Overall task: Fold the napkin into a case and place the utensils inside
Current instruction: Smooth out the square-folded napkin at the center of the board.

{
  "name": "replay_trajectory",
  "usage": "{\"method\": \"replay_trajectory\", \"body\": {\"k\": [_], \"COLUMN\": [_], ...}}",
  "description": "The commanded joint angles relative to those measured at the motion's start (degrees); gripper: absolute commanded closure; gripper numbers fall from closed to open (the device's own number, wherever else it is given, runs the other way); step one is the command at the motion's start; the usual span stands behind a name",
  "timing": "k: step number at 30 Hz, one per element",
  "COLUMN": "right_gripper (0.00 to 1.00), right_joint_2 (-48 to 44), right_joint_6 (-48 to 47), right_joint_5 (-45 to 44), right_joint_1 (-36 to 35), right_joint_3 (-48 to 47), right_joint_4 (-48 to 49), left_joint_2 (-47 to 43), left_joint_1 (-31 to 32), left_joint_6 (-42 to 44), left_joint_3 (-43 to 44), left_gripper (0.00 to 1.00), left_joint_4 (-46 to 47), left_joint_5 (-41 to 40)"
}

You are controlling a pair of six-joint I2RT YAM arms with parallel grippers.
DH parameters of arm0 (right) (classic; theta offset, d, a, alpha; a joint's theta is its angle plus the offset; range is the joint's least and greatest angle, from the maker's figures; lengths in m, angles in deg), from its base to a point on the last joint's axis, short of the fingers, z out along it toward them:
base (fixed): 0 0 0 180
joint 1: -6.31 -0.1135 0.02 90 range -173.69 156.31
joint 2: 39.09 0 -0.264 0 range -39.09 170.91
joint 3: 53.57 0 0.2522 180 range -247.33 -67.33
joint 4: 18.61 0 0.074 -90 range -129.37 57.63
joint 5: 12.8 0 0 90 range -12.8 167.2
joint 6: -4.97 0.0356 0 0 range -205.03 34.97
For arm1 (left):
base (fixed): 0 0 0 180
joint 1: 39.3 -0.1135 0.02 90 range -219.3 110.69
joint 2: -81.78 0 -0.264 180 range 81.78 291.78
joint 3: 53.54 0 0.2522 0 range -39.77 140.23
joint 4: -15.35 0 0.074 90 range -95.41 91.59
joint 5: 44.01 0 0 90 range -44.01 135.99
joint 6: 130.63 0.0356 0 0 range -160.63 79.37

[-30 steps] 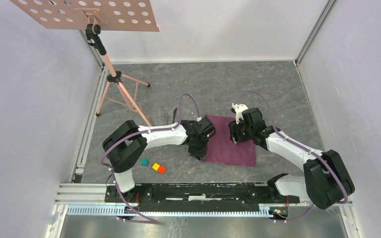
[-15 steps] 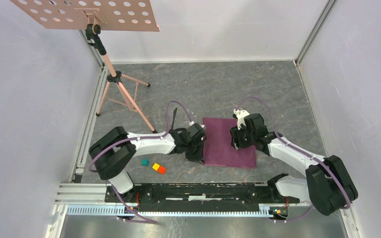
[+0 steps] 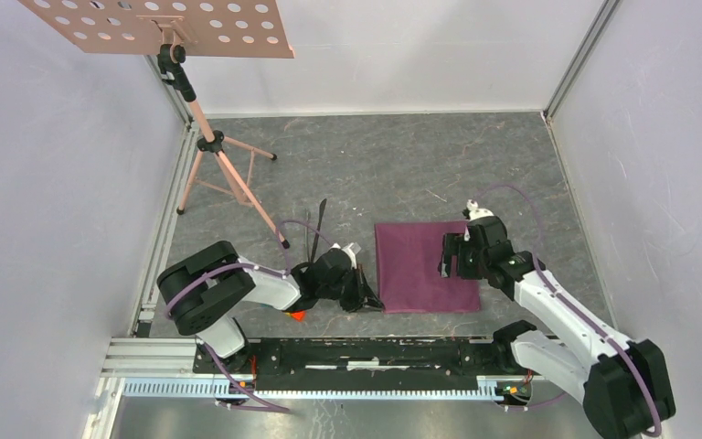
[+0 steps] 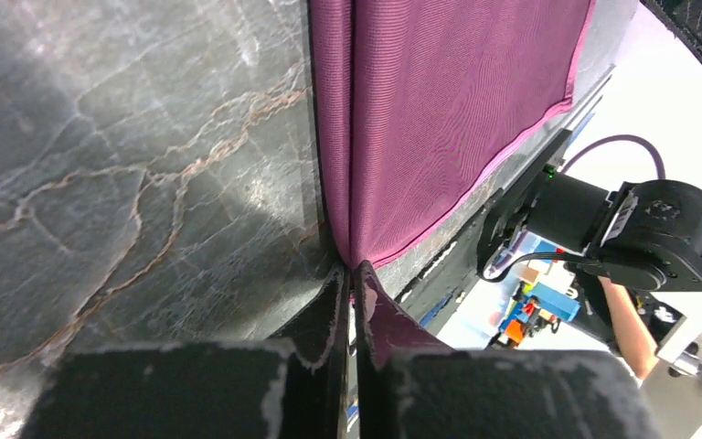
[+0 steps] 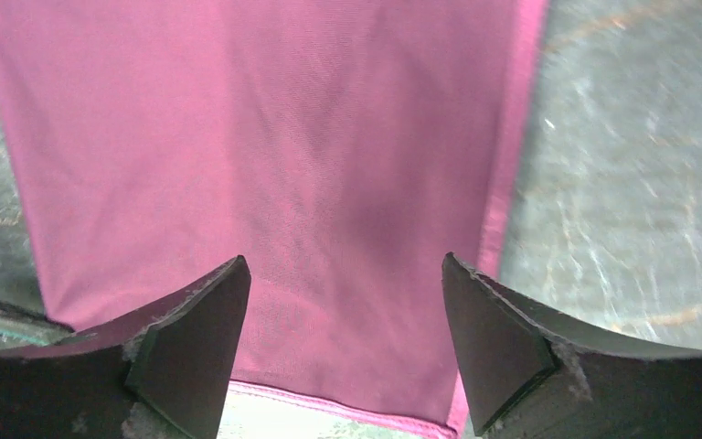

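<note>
Top external: the napkin (image 3: 423, 267) lies flat, dragged nearer the arms; the utensils (image 3: 315, 233) wait to its left. Left wrist: the left pincer (image 4: 351, 274) has just clamped the cloth's edge. Right wrist: the right pincer (image 5: 343, 293) has opened wide above it, so folding can start

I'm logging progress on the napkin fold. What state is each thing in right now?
Napkin: spread flat on the table, near left corner pinched.
Utensils: lying on the table left of the napkin, untouched.
Left gripper: shut on the napkin's corner.
Right gripper: open, above the napkin's right side.
Music stand: upright.
</note>
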Motion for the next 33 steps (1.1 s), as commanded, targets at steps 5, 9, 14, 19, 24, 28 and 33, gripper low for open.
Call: {"method": "replay_trajectory", "body": {"k": [5,9,14,19,24,28,33], "right_gripper": [0.2,0.2,0.21,0.22,0.22,0.22,0.22], "right_joint_2": [-3.2,-2.9,1.4,2.7,2.7,2.4,2.7], "right_joint_6": [-1.3,-4.2,-5.9,-7.3,-8.8,-8.9,-9.4], "right_joint_5": [2.6,7.4,8.3,3.3,2.9,3.6,3.7], "right_joint_1": [0.5,0.6,0.5,0.6,0.5,0.6,0.6], "right_joint_3": [-1.4,-1.1,-3.6,-4.5,-4.4,-3.3,-2.6], "right_joint_4": [-5.5,0.3,3.2,2.3,2.3,3.2,3.6], "left_joint_2": [-6.1,-14.8,-14.9,-7.6,0.5,5.5,9.9], "left_joint_1": [0.0,-2.0,-10.3,-13.3,-13.5,-14.5,-15.8], "left_joint_6": [3.5,11.8,16.5,19.7,23.5,24.4,23.7], "left_joint_3": [3.0,6.5,10.9,18.4,26.3,30.3,33.6], "left_gripper": [0.47,0.3,0.5,0.46,0.62,0.69,0.64], "left_joint_4": [-8.9,-23.9,-26.1,-24.9,-27.2,-28.2,-28.3], "left_joint_5": [-2.8,-9.6,-7.9,-5.5,-7.1,-7.8,-8.3]}}
